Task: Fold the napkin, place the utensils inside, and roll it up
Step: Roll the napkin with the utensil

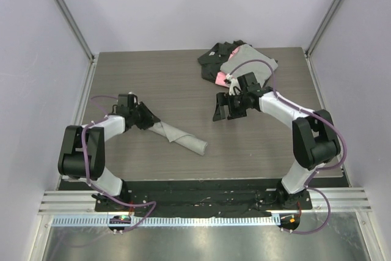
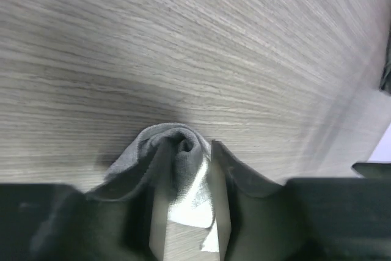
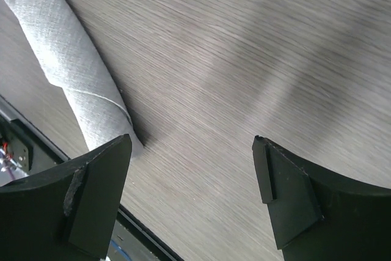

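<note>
**Roll made – you are at the let-go**

Take the cloth pile [image 1: 241, 62] at the far side of the table [image 1: 153, 77] as your mark. The napkin [image 1: 180, 138] lies well apart from it, nearer the arm bases and off to the pile's left, already wound into a slim roll. No fork or other utensil shows, so I judge any are wrapped inside, though you cannot confirm that from here.

The roll's long axis runs slantwise. Its thicker free end points toward the near edge, roughly in front of the pile's left side. Its other end points away to the left, farthest from the pile.

That far end sits bunched between the fingers of your left gripper [image 1: 153, 123]. The jaws stand only a little apart there, and the wrist view does not tell whether they pinch the cloth or merely flank it.

Your right gripper [image 1: 226, 113] hangs just beside the pile on its near side, jaws spread wide, holding nothing.

I judge folding and rolling done. The next move calls for freeing the left fingers cleanly and lifting straight off, without dragging the end and unwinding the roll.
</note>
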Action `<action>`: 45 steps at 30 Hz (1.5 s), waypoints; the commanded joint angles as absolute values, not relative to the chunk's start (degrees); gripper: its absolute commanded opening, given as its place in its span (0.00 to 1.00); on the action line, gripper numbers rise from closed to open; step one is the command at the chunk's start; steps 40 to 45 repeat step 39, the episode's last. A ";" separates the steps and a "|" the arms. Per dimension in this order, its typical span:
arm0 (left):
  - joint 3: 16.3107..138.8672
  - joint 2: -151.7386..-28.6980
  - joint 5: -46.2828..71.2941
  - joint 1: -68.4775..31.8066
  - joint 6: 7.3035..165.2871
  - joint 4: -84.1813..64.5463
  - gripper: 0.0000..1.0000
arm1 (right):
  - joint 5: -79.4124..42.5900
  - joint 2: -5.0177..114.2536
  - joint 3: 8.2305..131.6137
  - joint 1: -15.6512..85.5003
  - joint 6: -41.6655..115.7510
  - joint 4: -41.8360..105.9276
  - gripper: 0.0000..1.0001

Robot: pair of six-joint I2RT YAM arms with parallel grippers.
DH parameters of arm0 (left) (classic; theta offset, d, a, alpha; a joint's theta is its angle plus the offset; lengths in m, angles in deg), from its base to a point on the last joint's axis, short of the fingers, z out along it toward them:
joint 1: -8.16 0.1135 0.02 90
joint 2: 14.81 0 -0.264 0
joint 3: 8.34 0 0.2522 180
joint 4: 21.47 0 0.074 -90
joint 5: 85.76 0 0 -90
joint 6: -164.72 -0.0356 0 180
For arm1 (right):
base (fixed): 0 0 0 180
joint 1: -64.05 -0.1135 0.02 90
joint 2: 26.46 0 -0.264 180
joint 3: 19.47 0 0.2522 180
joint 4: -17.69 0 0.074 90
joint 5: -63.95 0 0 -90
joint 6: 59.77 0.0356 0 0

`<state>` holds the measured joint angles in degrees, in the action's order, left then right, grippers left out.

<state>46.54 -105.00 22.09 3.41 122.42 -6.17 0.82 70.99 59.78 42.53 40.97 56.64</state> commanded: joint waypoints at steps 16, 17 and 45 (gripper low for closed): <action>58.06 -88.30 9.70 13.96 109.02 14.69 0.94 | -14.25 49.84 49.32 52.36 44.11 51.94 0.90; 59.11 -85.16 9.87 13.96 107.78 16.53 0.95 | -15.93 48.26 48.61 52.45 44.29 51.58 0.90; 57.98 -69.22 13.74 13.88 94.75 21.55 1.00 | -27.98 33.92 40.08 52.45 45.17 45.43 0.90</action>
